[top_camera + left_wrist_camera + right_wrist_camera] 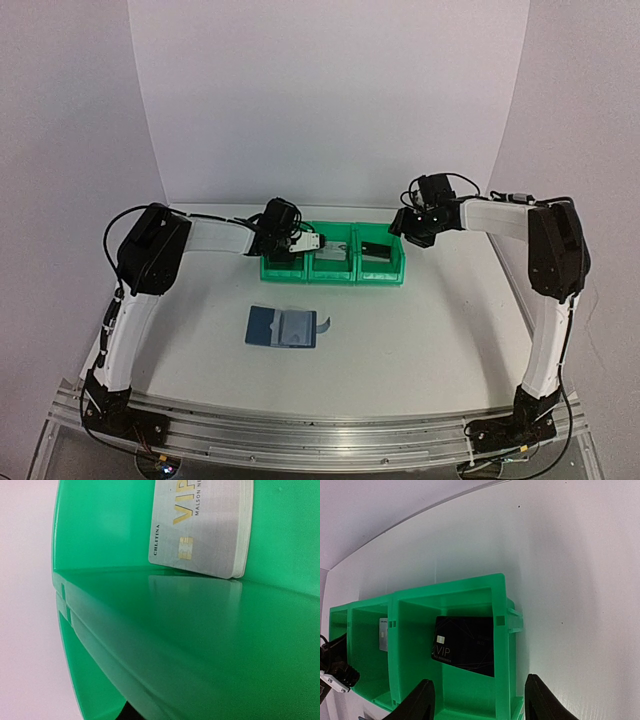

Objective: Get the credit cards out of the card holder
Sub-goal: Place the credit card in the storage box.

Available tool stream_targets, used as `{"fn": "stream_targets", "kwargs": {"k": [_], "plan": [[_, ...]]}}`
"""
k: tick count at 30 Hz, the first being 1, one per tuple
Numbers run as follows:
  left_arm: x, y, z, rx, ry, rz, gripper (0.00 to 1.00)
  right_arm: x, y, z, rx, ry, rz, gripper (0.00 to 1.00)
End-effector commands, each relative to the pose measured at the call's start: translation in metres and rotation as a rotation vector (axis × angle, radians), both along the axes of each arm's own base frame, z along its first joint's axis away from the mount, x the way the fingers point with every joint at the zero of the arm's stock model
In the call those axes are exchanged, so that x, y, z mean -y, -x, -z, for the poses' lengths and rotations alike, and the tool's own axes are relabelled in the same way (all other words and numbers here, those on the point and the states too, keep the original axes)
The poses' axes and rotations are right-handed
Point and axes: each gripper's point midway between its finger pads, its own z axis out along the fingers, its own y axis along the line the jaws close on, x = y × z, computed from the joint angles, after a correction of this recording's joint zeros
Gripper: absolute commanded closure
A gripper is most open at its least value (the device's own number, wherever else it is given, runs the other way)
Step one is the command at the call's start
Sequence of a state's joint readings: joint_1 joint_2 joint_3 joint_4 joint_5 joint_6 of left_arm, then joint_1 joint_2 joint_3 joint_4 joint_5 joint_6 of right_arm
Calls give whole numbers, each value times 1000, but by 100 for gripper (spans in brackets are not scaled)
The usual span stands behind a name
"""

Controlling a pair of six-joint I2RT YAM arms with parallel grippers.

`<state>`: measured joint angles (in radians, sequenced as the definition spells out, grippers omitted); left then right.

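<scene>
Green bins (335, 262), three joined in a row, stand at the far middle of the white desk (420, 330). The blue card holder (283, 327) lies unfolded and flat on the desk nearer the arm bases, well apart from the bins. Its pale sleeve faces up and its narrow strap (325, 322) sticks out to the right.

A black card (465, 645) marked VIP leans inside the right-hand bin. A silver-grey card (202, 527), also lettered VIP and carrying a gold chip, rests with its lower edge on a bin floor and its back against the wall; the right wrist view places it in the middle bin. Its edge looks thick in the left wrist view, and it cannot be told whether that is one card or several.

The left end effector (300, 243) hangs over the left-hand bin, close to the wall shared with the middle one. Its fingers do not show in its own camera and the top view is too small, so it cannot be told whether it is spread or pressed together. The right end effector (480, 695) hovers above the right-hand bin, its two dark fingers (422, 702) spread wide and holding nothing.
</scene>
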<state>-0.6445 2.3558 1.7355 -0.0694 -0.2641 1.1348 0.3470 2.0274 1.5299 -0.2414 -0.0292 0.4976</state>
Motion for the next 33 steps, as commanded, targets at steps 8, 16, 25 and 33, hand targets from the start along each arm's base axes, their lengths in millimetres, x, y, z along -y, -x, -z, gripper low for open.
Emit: {"fn": "stream_targets", "kwargs": {"k": [8,16,25,33], "plan": [[3,8,-3,-71,7,15,80,-4,-10,-16,39,-20,-16,42],[0,10,-9,-81,12,-8,71,-4,-9,-17,41,-20,-20,42],[7,12,-40,-97,99,-23,68,-4,-7,-23,49,-27,-22,42],[24,24,-102,-112,295,9,62,-10,-12,-47,95,-51,-48,42]]}}
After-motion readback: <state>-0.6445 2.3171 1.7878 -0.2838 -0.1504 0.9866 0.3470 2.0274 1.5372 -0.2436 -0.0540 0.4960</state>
